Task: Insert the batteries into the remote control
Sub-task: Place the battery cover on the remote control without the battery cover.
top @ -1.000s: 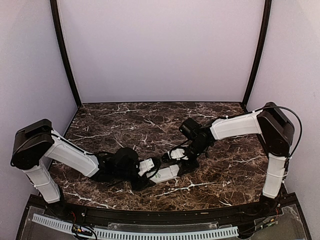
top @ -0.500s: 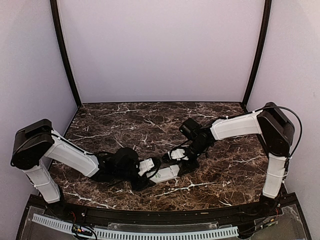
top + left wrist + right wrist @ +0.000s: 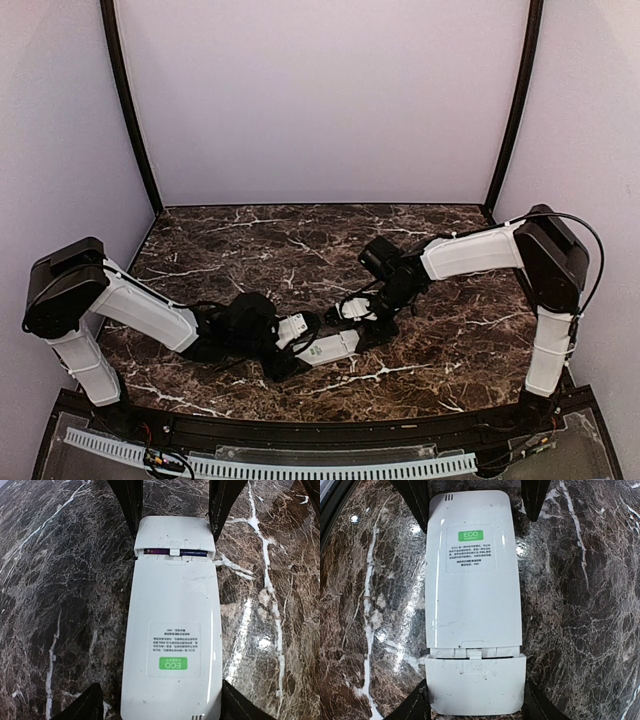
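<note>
The remote control (image 3: 172, 630) lies flat, back upward, near the worktop's (image 3: 50, 580) front middle. It is white with a green ECO label (image 3: 173, 664). Its short end section (image 3: 175, 534) sits slightly apart, with purple showing in the gap.

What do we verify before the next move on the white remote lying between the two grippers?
1. White rectangular remote control flat, back up, on the dark marble table: ok.
2. White battery cover fully closed: not ok. A slit is open at its seam.
3. Batteries inside: ok. A dark purple battery edge shows through the slit. Polarity: cannot tell.
4. Right gripper holding the cover end: not ok, its fingers are opening around it.
5. Left gripper let go: ok, its jaws stand wider than the green-label end.
</note>
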Controlling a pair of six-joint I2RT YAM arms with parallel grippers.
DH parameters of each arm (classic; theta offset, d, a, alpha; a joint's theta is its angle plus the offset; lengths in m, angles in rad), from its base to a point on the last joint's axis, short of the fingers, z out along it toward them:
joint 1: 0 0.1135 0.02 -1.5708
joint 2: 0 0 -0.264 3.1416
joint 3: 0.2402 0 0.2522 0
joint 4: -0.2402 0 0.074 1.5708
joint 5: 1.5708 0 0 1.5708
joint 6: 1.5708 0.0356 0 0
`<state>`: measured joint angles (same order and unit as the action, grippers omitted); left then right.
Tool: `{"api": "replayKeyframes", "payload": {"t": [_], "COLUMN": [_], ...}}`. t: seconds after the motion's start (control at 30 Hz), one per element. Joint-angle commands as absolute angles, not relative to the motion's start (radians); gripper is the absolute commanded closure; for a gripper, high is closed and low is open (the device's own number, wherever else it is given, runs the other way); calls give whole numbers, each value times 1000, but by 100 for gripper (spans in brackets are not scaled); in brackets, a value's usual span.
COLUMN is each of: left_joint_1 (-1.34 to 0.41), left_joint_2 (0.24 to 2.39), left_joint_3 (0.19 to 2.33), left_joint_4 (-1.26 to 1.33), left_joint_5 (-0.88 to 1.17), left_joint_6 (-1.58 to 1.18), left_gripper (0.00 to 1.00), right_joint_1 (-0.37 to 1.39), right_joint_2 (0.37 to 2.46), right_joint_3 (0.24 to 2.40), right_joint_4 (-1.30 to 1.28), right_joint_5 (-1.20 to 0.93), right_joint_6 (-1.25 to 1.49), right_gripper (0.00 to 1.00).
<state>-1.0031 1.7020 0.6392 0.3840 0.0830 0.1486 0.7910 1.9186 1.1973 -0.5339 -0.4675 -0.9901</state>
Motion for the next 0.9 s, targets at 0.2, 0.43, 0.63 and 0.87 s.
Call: {"api": "replayKeyframes", "payload": {"t": [0.2,0.43,0.63,0.87], "left_joint_1": [-998,-997,-997,-997], "left_joint_2": [1734,1738,1736,1735], "left_joint_3": [635,638,638,637], "left_joint_4": [274,272,270,270], "left_joint_5": [63,63,64,67], "left_joint_6": [163,164,165,165], "left_gripper": [23,23,23,22], "right_joint_1": [787,791,793,793], "right_joint_2": [1936,1934,1934,1913], "right_joint_3": [1198,1197,1200,1205], "right_joint_4": [-535,-532,-541,-547], "right_joint_5": [-431,-454,-460,-470], "right_joint_6": [-998,-997,-1002,-994], "right_gripper": [41,42,36,32]}}
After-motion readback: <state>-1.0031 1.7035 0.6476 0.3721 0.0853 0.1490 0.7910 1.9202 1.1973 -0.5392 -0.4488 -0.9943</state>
